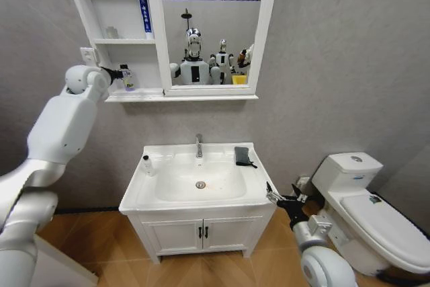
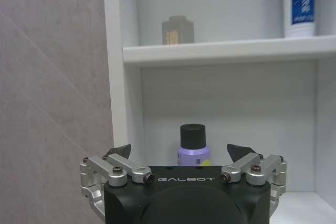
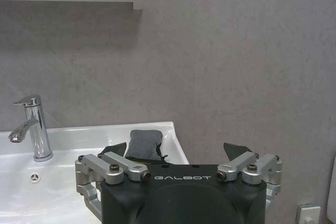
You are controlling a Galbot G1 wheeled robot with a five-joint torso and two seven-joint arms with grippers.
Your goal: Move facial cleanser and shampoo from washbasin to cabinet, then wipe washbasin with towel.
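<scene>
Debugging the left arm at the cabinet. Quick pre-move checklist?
1. Left tool open: ok.
2. Purple bottle upright on bottom shelf of cabinet, between the open fingers, grip not closed: ok.
3. Second bottle off the washbasin: not ok, it stands on the left rim.
4. Towel in place on right rim: ok.
5. Right tool open, low beside the washbasin's right front corner: ok.
</scene>
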